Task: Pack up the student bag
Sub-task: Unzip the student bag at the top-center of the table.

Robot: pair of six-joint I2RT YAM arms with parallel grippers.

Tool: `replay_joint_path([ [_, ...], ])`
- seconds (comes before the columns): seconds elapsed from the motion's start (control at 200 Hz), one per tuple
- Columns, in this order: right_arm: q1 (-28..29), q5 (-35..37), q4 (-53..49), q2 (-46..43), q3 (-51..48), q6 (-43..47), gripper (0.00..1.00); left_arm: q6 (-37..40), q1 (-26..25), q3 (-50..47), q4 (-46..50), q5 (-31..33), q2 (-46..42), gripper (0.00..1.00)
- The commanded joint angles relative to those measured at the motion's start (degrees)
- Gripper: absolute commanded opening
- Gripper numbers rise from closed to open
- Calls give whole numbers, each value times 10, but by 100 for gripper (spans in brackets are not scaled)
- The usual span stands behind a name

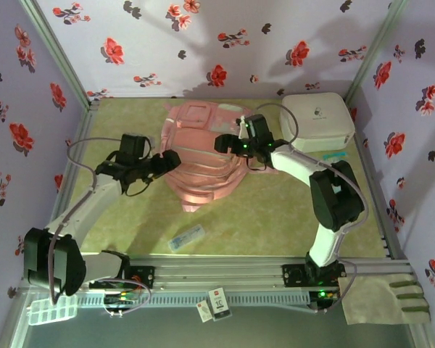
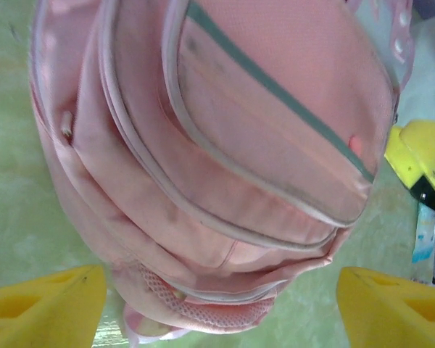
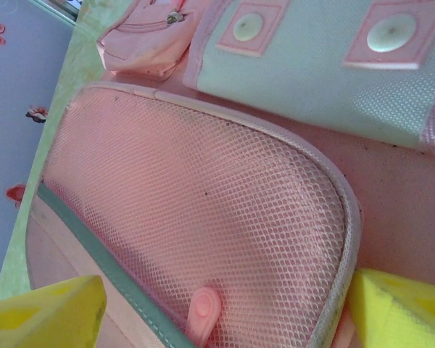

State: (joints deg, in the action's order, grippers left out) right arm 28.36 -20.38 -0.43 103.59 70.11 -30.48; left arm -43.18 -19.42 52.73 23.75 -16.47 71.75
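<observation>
The student bag (image 1: 203, 170) lies flat just above the middle of the overhead frame, flanked by the left gripper (image 1: 167, 161) at its left edge and the right gripper (image 1: 227, 143) at its upper right. Both grippers are held apart. In the left wrist view the yellow fingers (image 2: 43, 304) are seen at the bottom corners with the bag's rounded end above and between them, and nothing is clamped. In the right wrist view the fingers (image 3: 402, 308) are likewise spread over a mesh pocket (image 3: 203, 196). The step in hand is judged to be the opening of the bag so that it can be filled. To do this well, the small pink zip pull (image 3: 201, 313) at the lower middle of the right wrist view should be centred between the fingers before they are closed, and the tab alone pinched, not the mesh. The soft body is best pinned by the other arm so that fabric is not dragged along with the zip. The bag is borne on a pale green mottled table mat (image 1: 290, 217), on which a long clear packet (image 1: 187, 238) is laid at the lower middle and a white hard case (image 1: 315, 119) at the upper right. The cell is enclosed by walls (image 1: 203, 43) papered with red and dark flowers.
</observation>
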Motion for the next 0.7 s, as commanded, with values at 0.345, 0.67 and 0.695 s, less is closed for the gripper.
replay_joint_path([
  [0.345, -1, -20, -76, 57, 74, 70, 87, -62, -75, -47, -119, 15, 20, 88],
  [0.67, 3, -114, -81, -44, -41, 79, 87, -45, -83, -7, -127, 24, 54, 90],
  [0.695, 4, -120, -75, -53, -52, 76, 87, -40, -82, 0, -122, 26, 58, 91],
])
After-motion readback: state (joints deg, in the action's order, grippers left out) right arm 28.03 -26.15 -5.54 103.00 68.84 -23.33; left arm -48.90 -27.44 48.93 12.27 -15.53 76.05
